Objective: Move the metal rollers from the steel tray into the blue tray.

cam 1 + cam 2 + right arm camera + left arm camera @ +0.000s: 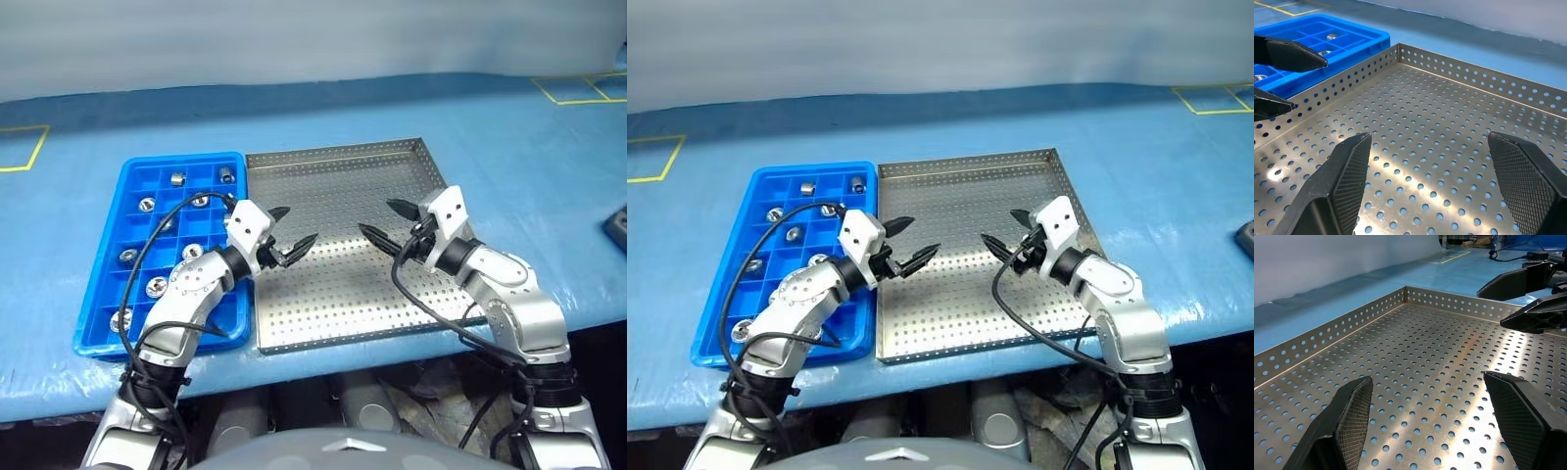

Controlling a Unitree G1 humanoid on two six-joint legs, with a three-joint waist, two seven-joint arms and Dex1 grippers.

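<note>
Rollers [157, 287], small shiny hollow steel cylinders, sit one to a compartment in the blue tray [108, 340] on the left; the steel tray [338, 186] beside it shows a bare perforated floor with none visible. Both grippers hover over the steel tray, facing each other, the left gripper [294, 231] and right gripper [384, 219] each with fingers spread and empty. Each roller is likely dense for its size, rigid and slick, prone to rolling; pinching across the curved outer wall would hold best.
</note>
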